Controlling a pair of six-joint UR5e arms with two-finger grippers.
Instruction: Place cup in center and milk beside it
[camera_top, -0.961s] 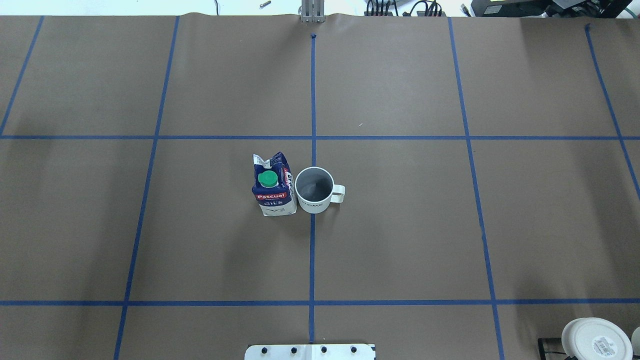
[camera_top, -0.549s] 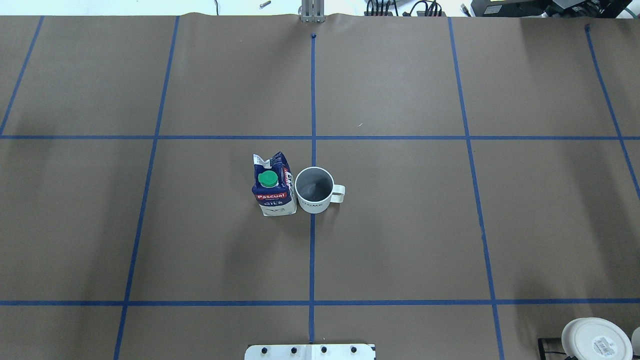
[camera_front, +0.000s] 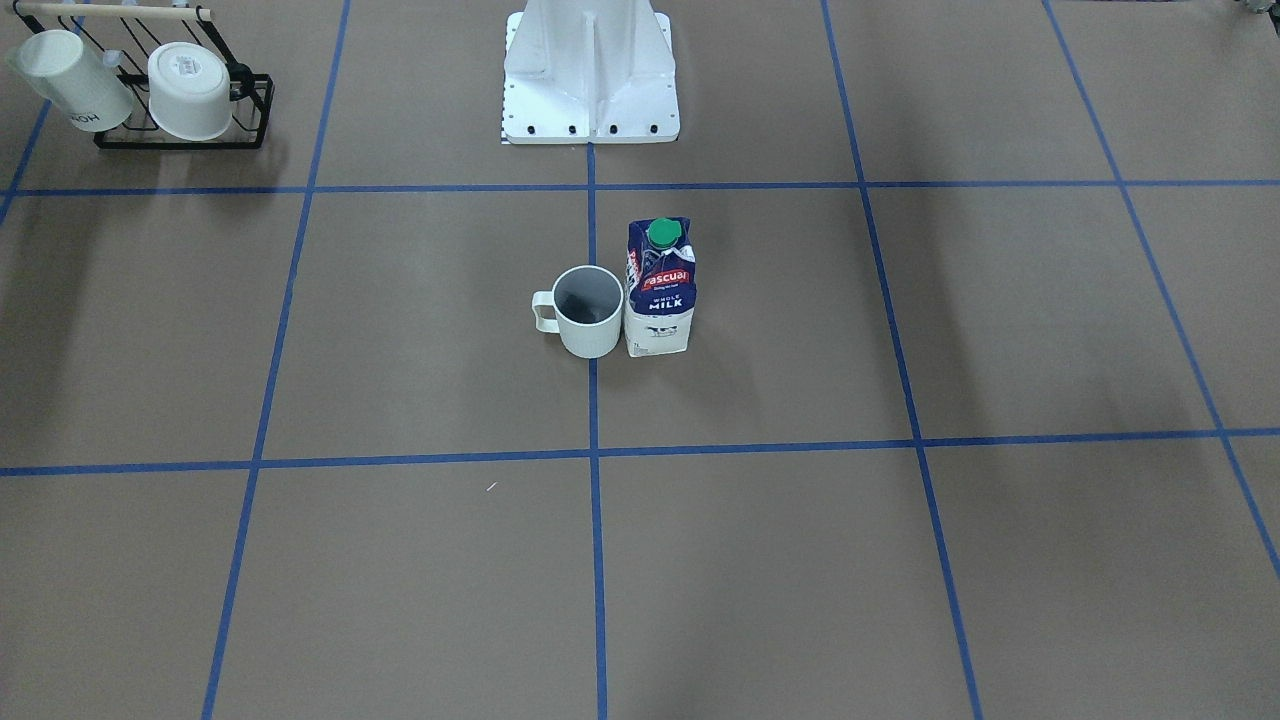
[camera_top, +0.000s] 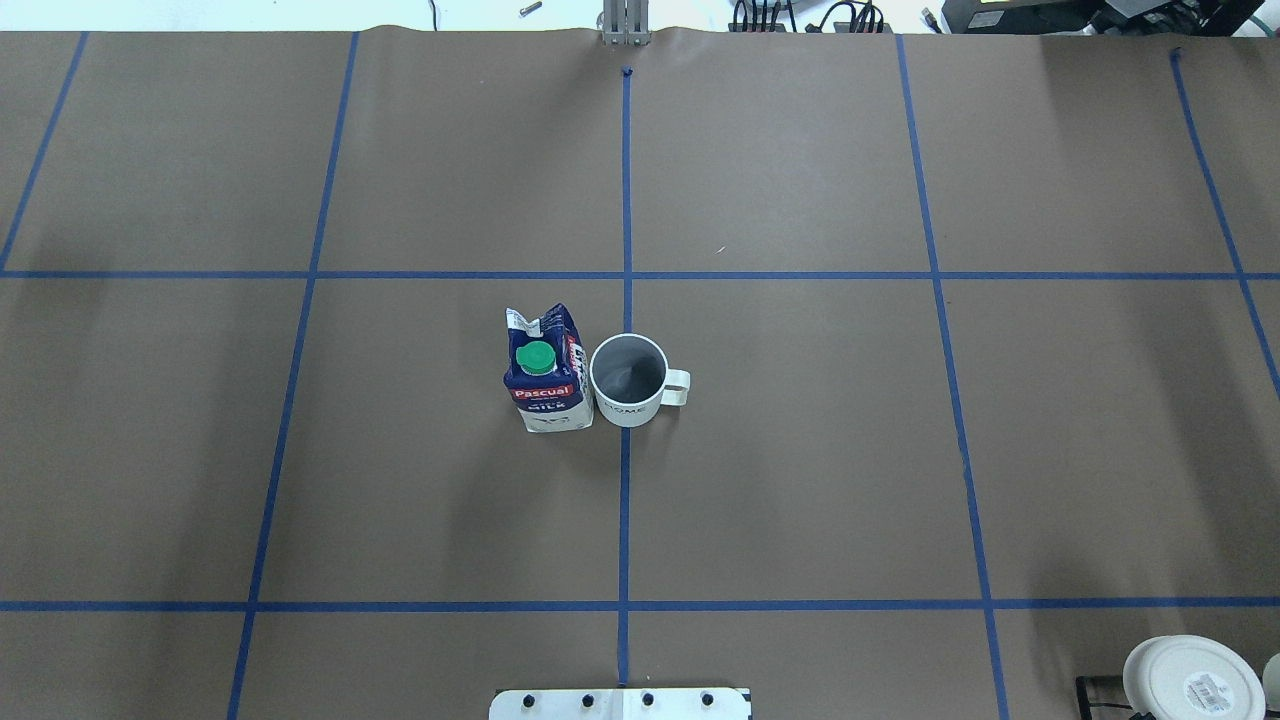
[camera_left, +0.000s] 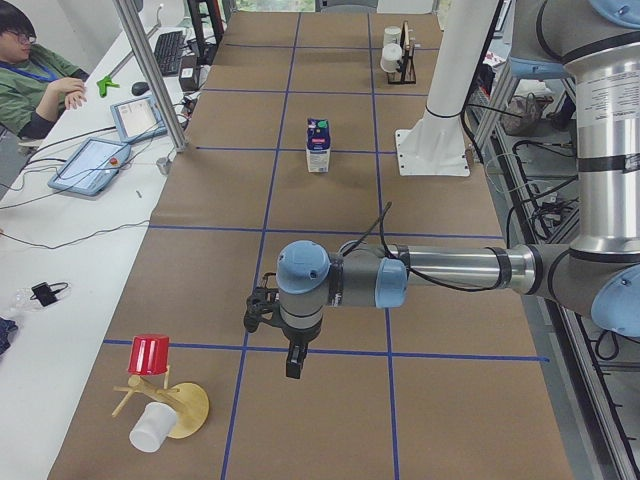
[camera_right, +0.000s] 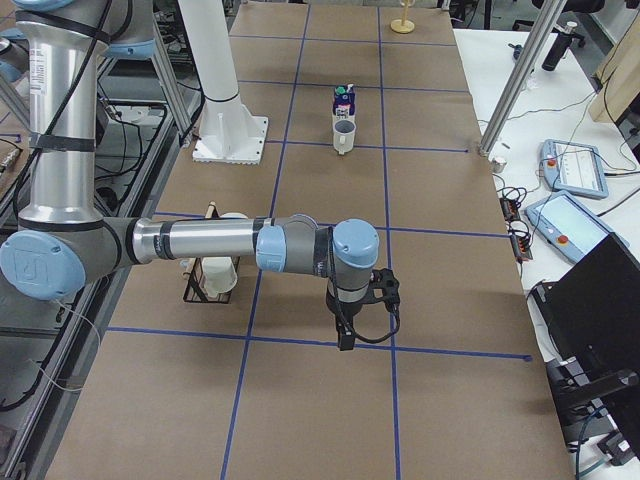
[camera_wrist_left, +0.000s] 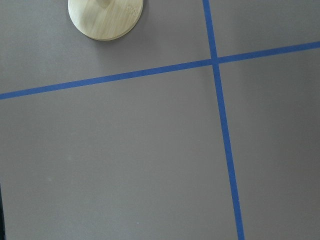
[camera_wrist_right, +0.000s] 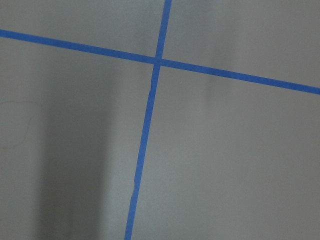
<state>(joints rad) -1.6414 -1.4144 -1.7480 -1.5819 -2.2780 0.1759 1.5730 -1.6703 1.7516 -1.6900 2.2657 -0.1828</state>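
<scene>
Unmoved since earlier: grip rigid mug (camera_top: 628, 380) by rim, probably crushable milk carton (camera_top: 546, 388) mid-sides; spread of left fingers (camera_left: 293, 362), right fingers (camera_right: 343, 338) untellable.

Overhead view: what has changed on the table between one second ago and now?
Nothing visibly changed. The cup is in the same spot on the central blue tape line, handle toward the robot's right. The milk is upright close beside it on the robot's left, as before.

Matt brown paper surface (camera_top: 800, 450), blue tape lines (camera_top: 623, 500), smooth off-white cup (camera_top: 628, 375), printed card milk carton (camera_top: 545, 400), plastic cap (camera_top: 536, 357)
</scene>
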